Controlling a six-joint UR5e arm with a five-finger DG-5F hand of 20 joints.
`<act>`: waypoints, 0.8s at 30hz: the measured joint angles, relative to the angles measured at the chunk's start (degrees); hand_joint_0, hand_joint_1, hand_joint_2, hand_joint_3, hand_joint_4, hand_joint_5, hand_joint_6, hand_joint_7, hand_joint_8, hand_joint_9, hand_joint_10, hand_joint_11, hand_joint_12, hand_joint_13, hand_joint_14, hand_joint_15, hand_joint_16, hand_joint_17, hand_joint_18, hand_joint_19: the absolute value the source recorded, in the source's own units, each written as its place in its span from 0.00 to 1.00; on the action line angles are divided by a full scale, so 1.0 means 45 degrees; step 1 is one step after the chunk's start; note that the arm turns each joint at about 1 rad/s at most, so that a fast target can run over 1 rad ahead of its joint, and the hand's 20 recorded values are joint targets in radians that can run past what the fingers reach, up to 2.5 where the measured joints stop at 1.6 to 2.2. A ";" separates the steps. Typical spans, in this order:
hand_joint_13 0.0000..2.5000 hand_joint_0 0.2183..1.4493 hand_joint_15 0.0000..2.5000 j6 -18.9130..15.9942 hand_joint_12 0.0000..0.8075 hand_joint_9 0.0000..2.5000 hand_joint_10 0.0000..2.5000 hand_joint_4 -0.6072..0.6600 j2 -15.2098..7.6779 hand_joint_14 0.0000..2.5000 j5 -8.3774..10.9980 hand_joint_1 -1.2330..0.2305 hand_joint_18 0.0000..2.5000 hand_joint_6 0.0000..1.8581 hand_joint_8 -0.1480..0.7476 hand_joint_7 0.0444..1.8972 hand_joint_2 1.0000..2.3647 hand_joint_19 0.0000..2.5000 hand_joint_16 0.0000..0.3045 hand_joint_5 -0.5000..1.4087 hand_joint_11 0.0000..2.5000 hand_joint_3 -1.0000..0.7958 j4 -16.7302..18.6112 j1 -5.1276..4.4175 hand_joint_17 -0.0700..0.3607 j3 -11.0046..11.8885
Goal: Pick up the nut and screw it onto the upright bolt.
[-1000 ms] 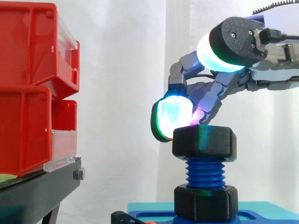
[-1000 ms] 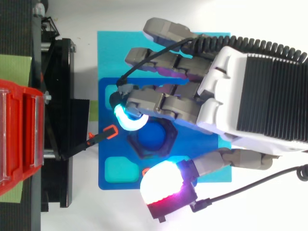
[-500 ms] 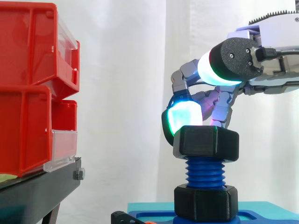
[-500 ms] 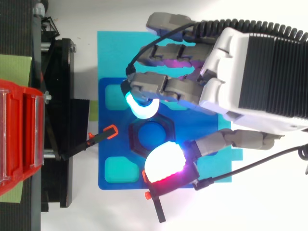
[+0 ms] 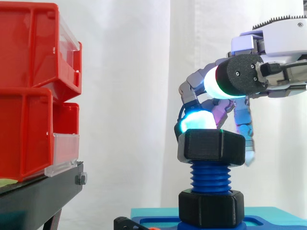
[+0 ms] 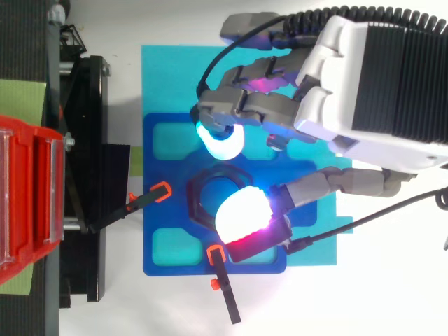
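Nut [image 5: 211, 147] sits on top of the upright bolt [image 5: 210, 177], mid blue base [image 6: 161, 245]. Robot hand [image 6: 371, 84] hangs just above it, loosely spread and gripping nothing. One pad [image 5: 195, 122] brushes the nut's far rim. Re-grip looks side-on, I'd say.

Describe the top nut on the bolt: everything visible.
The top nut is black, six-sided, matte plastic by its look. It sits about level on the upper end of the blue threaded bolt, bare thread showing between it and the lower nut. The robot hand hovers just above; contact cannot be told.
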State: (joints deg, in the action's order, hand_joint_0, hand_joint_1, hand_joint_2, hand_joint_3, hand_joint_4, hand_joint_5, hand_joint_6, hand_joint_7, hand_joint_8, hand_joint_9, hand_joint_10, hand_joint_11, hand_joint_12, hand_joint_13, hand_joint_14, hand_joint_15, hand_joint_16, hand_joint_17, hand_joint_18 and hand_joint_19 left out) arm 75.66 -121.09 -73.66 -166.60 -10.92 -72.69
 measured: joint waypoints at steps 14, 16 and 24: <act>0.15 0.22 0.00 0.0314 0.30 0.33 0.00 0.61 0.0013 0.00 -0.0769 0.69 0.00 0.27 0.41 0.29 0.00 0.00 0.11 0.18 0.00 0.28 -0.0597 0.0227 0.34 0.0970; 0.14 0.22 0.00 0.0344 0.30 0.30 0.00 0.60 0.0002 0.00 -0.0795 0.69 0.00 0.27 0.41 0.29 0.00 0.00 0.11 0.18 0.00 0.28 -0.0601 0.0219 0.34 0.0996; 0.12 0.22 0.00 0.0373 0.32 0.27 0.00 0.61 -0.0020 0.00 -0.0790 0.70 0.00 0.27 0.40 0.29 0.00 0.00 0.11 0.18 0.00 0.28 -0.0321 -0.0003 0.34 0.1012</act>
State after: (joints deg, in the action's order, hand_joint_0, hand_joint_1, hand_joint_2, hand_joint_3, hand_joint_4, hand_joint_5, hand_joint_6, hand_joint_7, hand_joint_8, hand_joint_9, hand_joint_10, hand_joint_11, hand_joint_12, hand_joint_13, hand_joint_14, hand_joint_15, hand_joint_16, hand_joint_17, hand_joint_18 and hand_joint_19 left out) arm 77.34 -121.18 -77.22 -168.04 -10.94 -68.13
